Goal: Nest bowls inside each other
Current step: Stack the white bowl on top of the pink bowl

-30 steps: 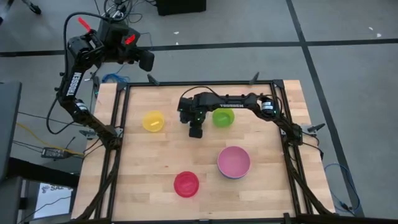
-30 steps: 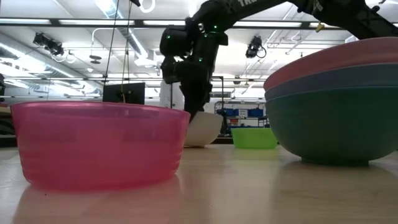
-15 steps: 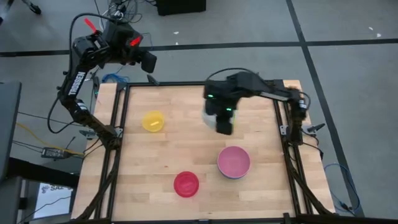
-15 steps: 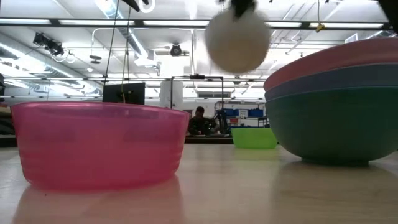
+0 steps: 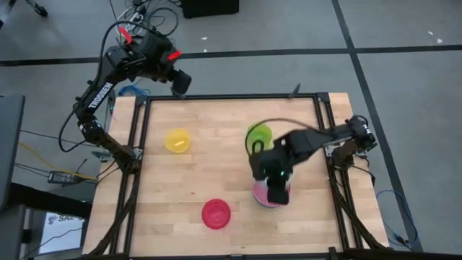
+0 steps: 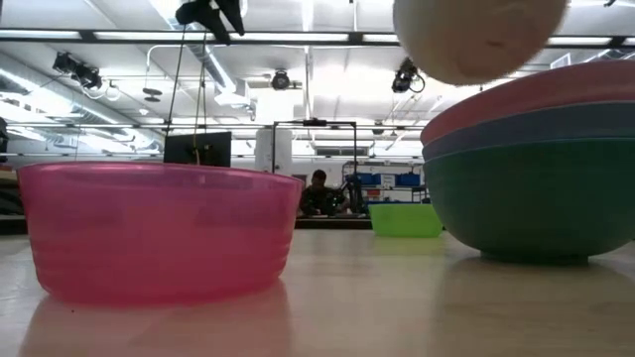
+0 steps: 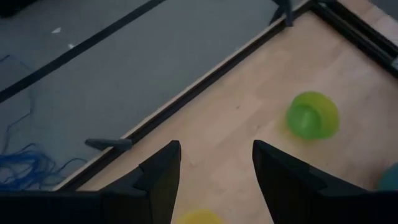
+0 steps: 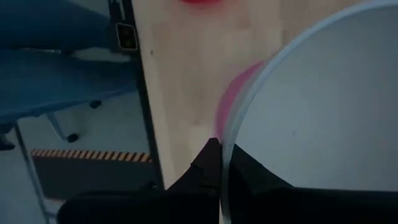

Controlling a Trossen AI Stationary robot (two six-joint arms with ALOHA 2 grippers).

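My right gripper point(image 5: 276, 189) is shut on a white bowl point(image 8: 323, 106), which hangs high in the low view point(image 6: 481, 40) over the stack of a pink bowl point(image 5: 261, 199) on blue and teal ones point(image 6: 536, 188). The lime green bowl point(image 5: 258, 135), the yellow bowl point(image 5: 177, 140) and the red bowl point(image 5: 216, 213) each sit on their bases on the table. My left gripper point(image 5: 180, 81) hovers open above the table's far left corner, holding nothing. My right gripper pinches the white bowl's rim point(image 8: 227, 149), one finger point(image 8: 199, 177) outside the wall and the other finger point(image 8: 252, 177) inside. The fingers slant steeply down from above. The bowl is lifted clear, over the pink bowl of the stack.
Black frame rails point(image 5: 141, 144) run along the table's edges. Bare wood lies between the yellow bowl, the red bowl and the stack. In the low view the red bowl point(image 6: 159, 233) stands close to the camera on the left.
My right gripper has lifted the white bowl off the table beside the lime green bowl and carried it up and toward the near right, to above the pink stack. My left gripper has sunk a little toward the table's far left corner, still open.
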